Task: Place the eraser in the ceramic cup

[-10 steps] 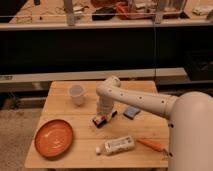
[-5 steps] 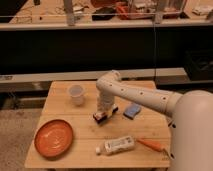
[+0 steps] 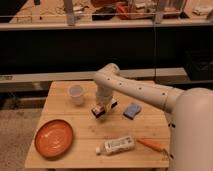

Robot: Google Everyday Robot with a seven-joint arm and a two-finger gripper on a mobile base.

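Gripper (image 3: 100, 107), frame centre, closed around eraser (image 3: 98, 111): lift clear, carry upper-left, centre over ceramic cup (image 3: 76, 94)

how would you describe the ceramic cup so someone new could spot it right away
Start at the wooden table and look to its far left corner, above the orange plate. The ceramic cup stands there upright, left of the gripper, which is at the eraser mid-table. It is the only small, round, plain white container.
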